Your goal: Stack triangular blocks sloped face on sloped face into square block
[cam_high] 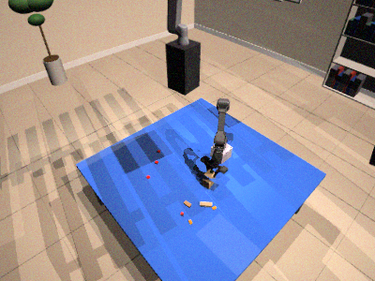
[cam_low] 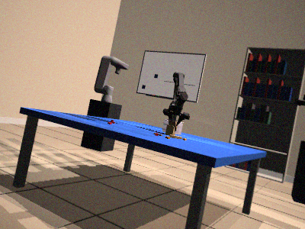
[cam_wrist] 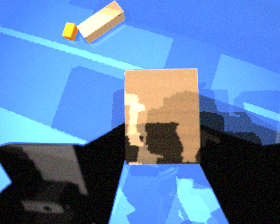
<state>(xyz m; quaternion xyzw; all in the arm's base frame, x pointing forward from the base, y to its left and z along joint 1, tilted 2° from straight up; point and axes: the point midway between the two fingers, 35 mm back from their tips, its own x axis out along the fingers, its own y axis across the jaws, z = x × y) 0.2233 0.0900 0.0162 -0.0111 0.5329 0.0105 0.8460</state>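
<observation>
My gripper (cam_high: 214,170) (cam_wrist: 157,125) is shut on a tan triangular block (cam_high: 210,173) (cam_wrist: 161,112), which it holds up between the fingers. In the wrist view the block shows a flat rectangular face; its slope is hidden. The other triangular block (cam_high: 207,184) rests on the blue table, close by the held one and slightly nearer the camera in the top view. The held block hides it in the wrist view. In the exterior view the two tan shapes overlap under the gripper. Whether they touch cannot be told.
A white box (cam_high: 226,153) stands behind the gripper at the arm. On the blue table (cam_high: 281,183) lie a long pale block (cam_high: 205,204) (cam_wrist: 101,21), a small tan block (cam_high: 187,203), orange pieces (cam_high: 214,208) (cam_wrist: 70,31) and several red pieces (cam_high: 148,177) (cam_low: 111,122).
</observation>
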